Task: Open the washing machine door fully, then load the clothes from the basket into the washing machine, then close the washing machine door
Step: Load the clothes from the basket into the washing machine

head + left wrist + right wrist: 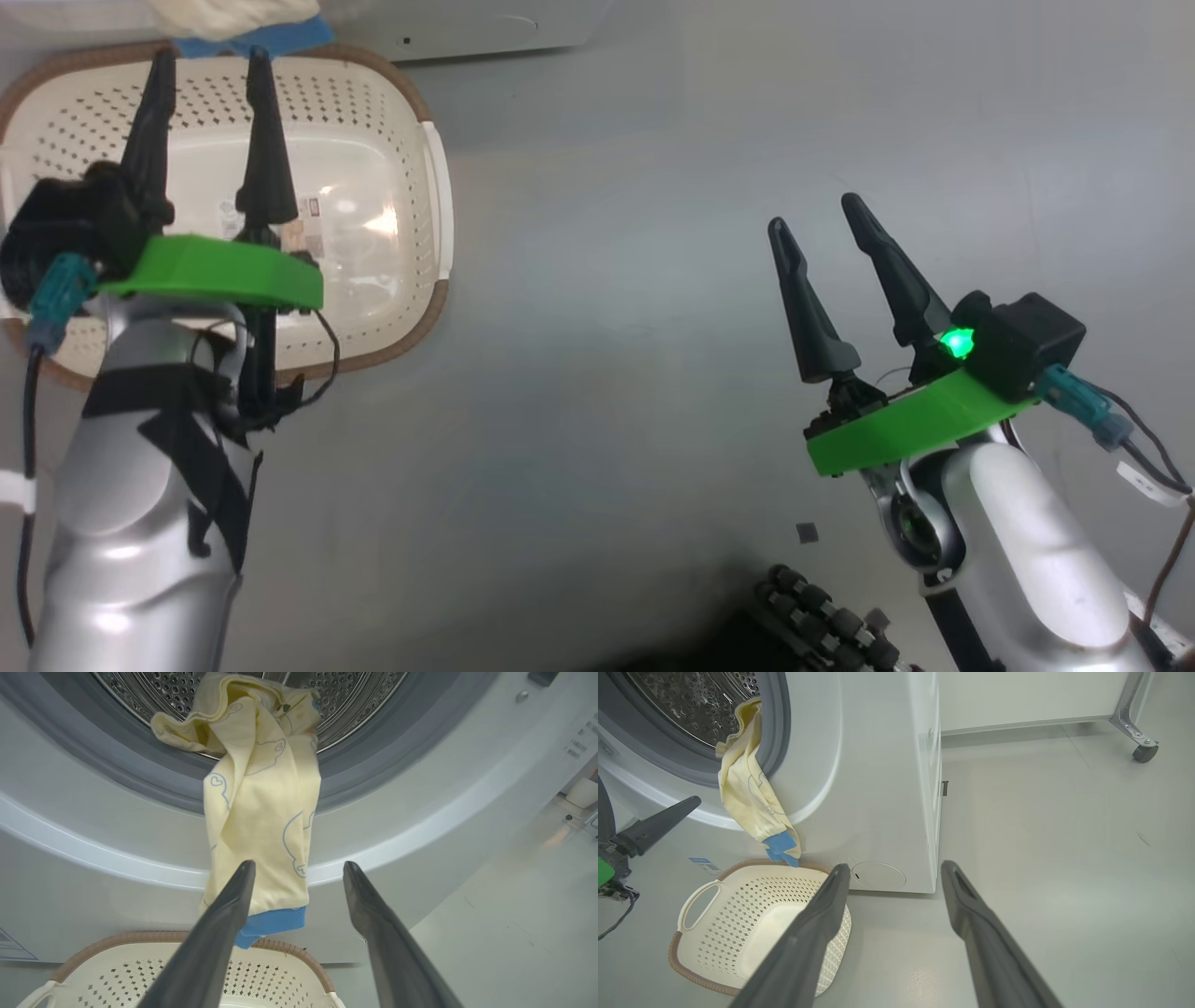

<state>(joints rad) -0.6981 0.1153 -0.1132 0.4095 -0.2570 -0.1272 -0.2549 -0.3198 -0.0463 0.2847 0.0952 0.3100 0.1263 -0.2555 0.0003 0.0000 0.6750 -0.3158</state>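
Left hand (pixel 299 865) open, empty; right hand (pixel 812 210) too. Clothes (pixel 261 812) hang half out of drum (pixel 355 695) over gasket (pixel 117 765), blue cuff (pixel 275 921) above basket (pixel 738 900). Risk: hanging weight drags them out, or closing pinches them.

Looks like a laundry station inside a lab or test room. Right ahead of the left pincer (pixel 299 863): a white front-loading washing machine (pixel 420 812), steel drum (pixel 131 686) showing, pale yellow clothes (pixel 261 812) draped over the grey gasket (pixel 117 765). Just below that pincer, a cream perforated basket (pixel 117 984) sitting at the machine's base. Beyond the right pincer (pixel 895 865), bare smooth grey floor (pixel 1064 858), glossy with reflections. Farther off past the same pincer, a plain white wall panel (pixel 1017 695) and a metal frame leg (pixel 1127 700) on a dark caster (pixel 1144 752). Same pale, seamless flooring all round both pincers, industrial in look. Reads as workspace gear, hardly household furniture.
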